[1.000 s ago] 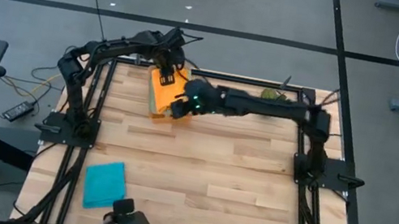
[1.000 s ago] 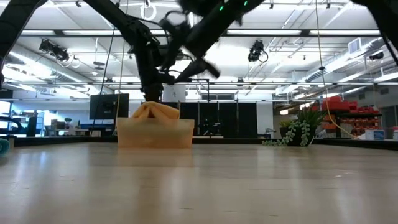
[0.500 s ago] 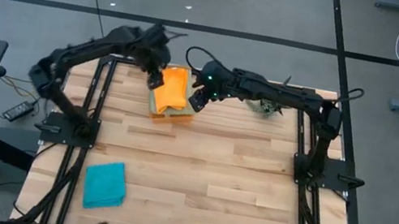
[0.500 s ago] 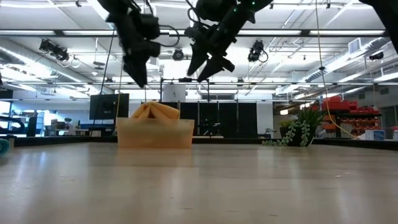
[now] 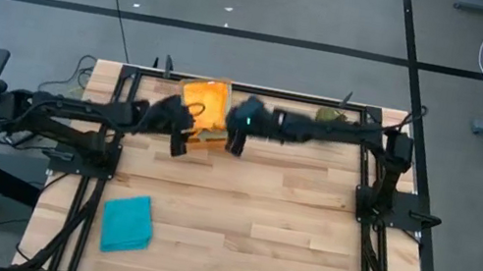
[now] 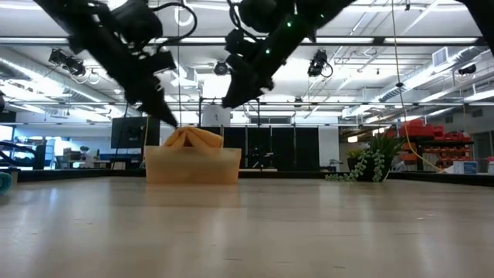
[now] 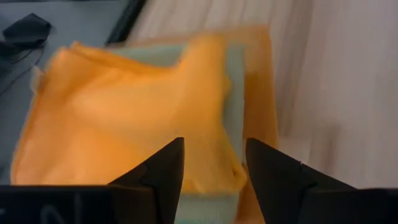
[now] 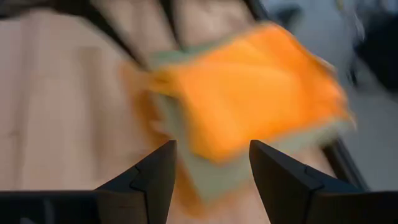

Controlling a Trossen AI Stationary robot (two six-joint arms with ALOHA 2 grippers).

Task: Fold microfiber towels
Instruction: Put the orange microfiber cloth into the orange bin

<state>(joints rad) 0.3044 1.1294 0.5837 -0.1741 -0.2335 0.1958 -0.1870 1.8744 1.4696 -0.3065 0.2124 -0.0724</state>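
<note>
You are looking at an orange towel [image 5: 207, 102] lying rumpled atop the stack in the tray [image 5: 213, 140] at the desk's [image 5: 266, 220] far edge, awaiting pickup. Left end effector [image 5: 178, 140] and right end effector [image 5: 236, 142] are both hanging apart, empty, flanking it. A teal towel [image 5: 126, 222] is sitting well apart.

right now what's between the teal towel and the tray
Nothing: in the high view only bare table lies between the teal towel and the tray; the left gripper hangs nearest that stretch.
</note>
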